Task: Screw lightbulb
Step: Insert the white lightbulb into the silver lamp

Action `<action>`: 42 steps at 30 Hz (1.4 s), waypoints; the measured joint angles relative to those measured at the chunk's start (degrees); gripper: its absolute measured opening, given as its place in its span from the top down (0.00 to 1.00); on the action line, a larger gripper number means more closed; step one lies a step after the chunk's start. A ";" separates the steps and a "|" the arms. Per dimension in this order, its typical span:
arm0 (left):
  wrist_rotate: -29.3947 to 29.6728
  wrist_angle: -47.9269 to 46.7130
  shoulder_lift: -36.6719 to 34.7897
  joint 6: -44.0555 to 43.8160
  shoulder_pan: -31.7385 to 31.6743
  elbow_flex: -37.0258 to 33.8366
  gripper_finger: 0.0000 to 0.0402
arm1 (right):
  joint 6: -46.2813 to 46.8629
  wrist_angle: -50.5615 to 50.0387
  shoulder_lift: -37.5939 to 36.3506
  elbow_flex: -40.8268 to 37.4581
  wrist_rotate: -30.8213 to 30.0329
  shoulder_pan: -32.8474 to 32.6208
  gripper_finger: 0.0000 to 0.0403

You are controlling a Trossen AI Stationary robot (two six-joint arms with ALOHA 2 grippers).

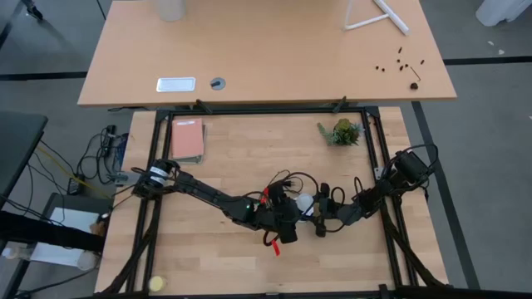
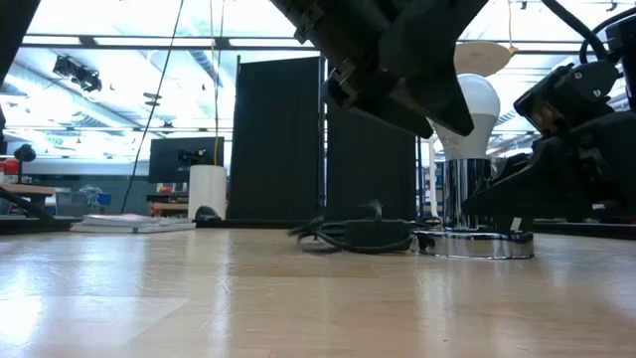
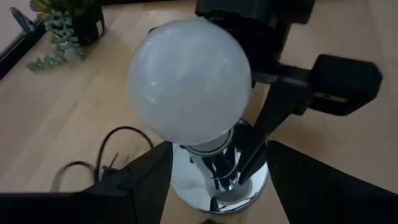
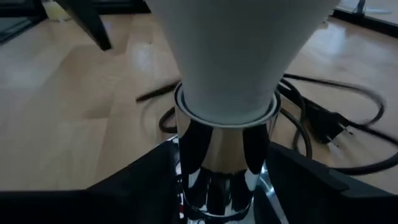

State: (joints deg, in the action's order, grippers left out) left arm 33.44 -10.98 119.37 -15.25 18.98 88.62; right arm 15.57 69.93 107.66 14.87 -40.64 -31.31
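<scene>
Left hand (image 1: pixel 287 218) sat just left of the lightbulb (image 1: pixel 304 202) near the middle of the bench (image 1: pixel 216 266), its two dark fingers (image 3: pixel 134 186) spread wide either side of the chrome socket (image 3: pixel 217 177) without touching the glass. In the left wrist view the white globe stood directly ahead of that hand, its narrow neck dropping into the socket's collar, a black cord (image 3: pixel 112 149) looping away across the wood.

Judged from the low view, the bulb (image 2: pixel 469 109) stood upright on the chrome post (image 2: pixel 467 204), its long axis vertical — so any turning would have to go round that vertical line, with the fingers closing on the globe from the sides. The seating looked partial at best; how far the threads had engaged could not be told.

Further right, the right hand (image 1: pixel 326 218) reached in from the other side, low at the base. Its fingers (image 4: pixel 143 180) were also parted, flanking the chrome column (image 4: pixel 224 155) beneath the bulb's white neck (image 4: pixel 230 56) — well placed to steady the socket. Both hands were about equally near; the left faced the globe, the right the base. A small potted plant (image 1: pixel 341 131) stood well apart, toward the far right corner.
</scene>
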 joint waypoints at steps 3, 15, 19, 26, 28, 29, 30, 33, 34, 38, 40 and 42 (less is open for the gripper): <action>0.86 -1.14 0.00 -0.31 0.00 -0.02 0.35 | -0.33 -0.10 0.00 -0.02 0.04 0.01 0.41; 0.98 -5.16 0.00 -1.66 0.00 -0.02 0.35 | -0.74 -0.11 0.00 -0.03 0.20 0.16 0.53; 0.86 -11.91 -0.05 -1.60 0.00 3.05 0.35 | -0.74 -0.13 0.00 -0.04 0.20 0.20 0.51; 0.87 -27.08 -0.28 -1.42 0.02 11.98 0.35 | -0.76 -0.55 -0.09 -0.04 0.20 0.44 0.54; 0.85 -28.50 -0.28 -0.32 -0.02 13.52 0.35 | -0.83 -0.69 -0.09 -0.04 0.17 0.44 0.54; 0.79 -28.48 -0.28 0.00 -0.10 14.03 0.35 | -0.87 -0.73 -0.09 -0.04 0.17 0.44 0.54; 0.45 -28.48 -0.30 0.49 -0.11 14.48 0.35 | -0.89 -0.75 -0.09 -0.04 0.17 0.44 0.54; -3.04 -28.67 -0.31 3.05 -0.61 16.08 0.35 | -0.95 -0.83 -0.09 -0.04 0.17 0.44 0.54; -4.40 -28.57 -0.31 3.59 -0.92 16.63 0.35 | -1.02 -0.84 -0.09 -0.04 0.17 0.44 0.54; -8.52 -30.36 -0.31 7.62 -2.35 18.97 0.35 | -1.05 -1.13 -0.11 -0.04 0.17 0.44 0.54; -10.78 -32.49 -0.31 9.82 -3.26 20.92 0.34 | -1.05 -1.33 -0.15 -0.04 0.17 0.44 0.54; -12.37 -35.71 -0.31 11.89 -4.19 23.17 0.34 | -1.05 -1.49 -0.15 -0.04 0.18 0.44 0.54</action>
State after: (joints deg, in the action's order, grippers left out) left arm 21.07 -46.69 119.07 -3.36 14.79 111.79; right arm 14.52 68.44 107.50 14.84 -40.46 -30.87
